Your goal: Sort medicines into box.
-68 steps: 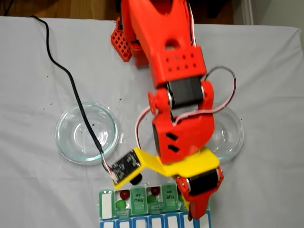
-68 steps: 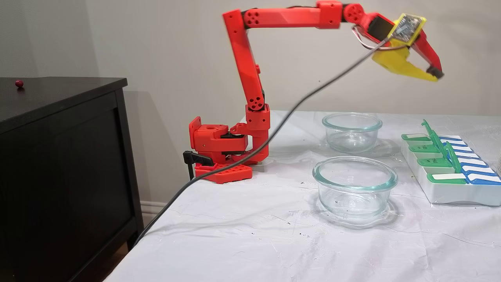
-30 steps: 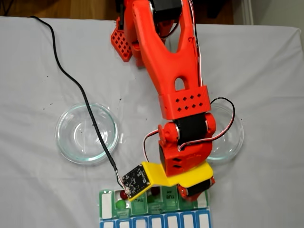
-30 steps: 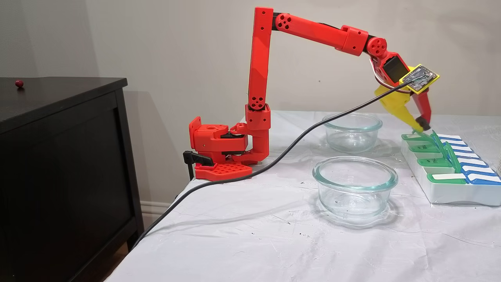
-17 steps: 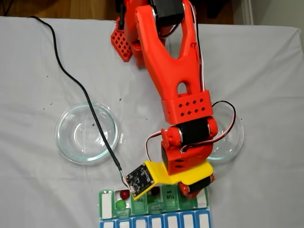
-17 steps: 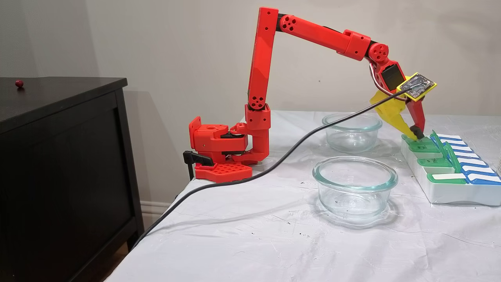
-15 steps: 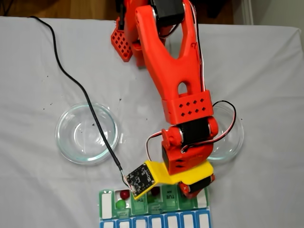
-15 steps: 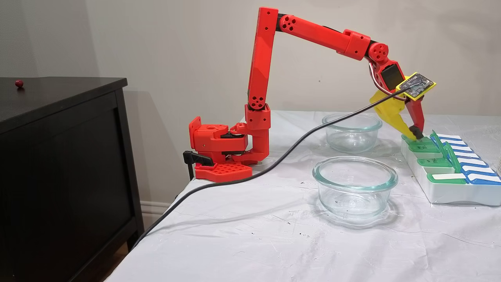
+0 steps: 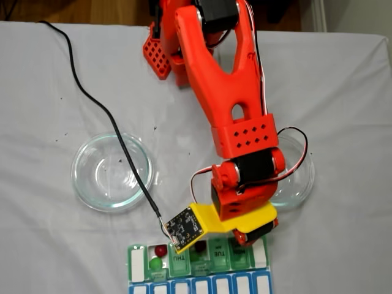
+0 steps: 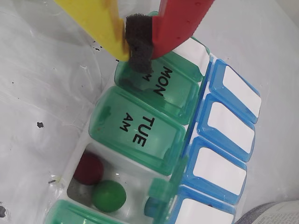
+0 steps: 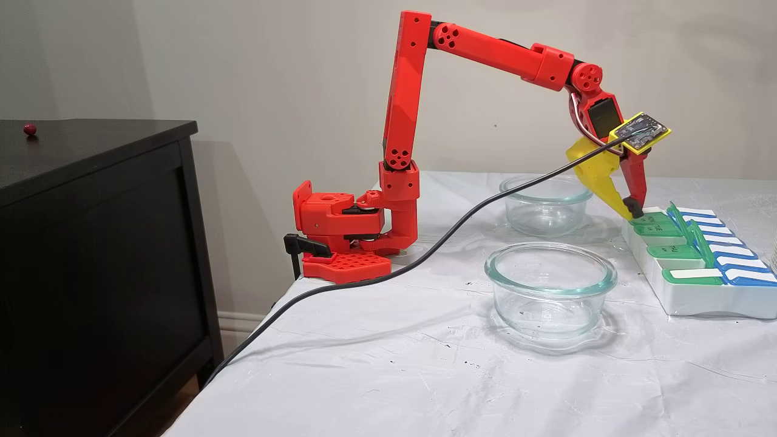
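Observation:
In the wrist view my gripper is shut, its yellow and red fingers pinched together on their black foam pad, the tip resting on the near edge of the MON lid. The box lies at the table's right in a fixed view, with my gripper at its far end. MON and TUE lids are closed. Beside TUE, an open compartment holds a dark red medicine and a green medicine. From above, the box shows another open compartment with a red medicine and a green one.
Two clear glass dishes stand between the arm's base and the box. A black cable trails from the wrist across the table and over its edge. A lone dark red ball rests on the black cabinet at left.
The gripper has dropped from high above the box onto its MON end, then slid a little back toward the arm's base. The MON lid now lies flat. The gripper stays shut.

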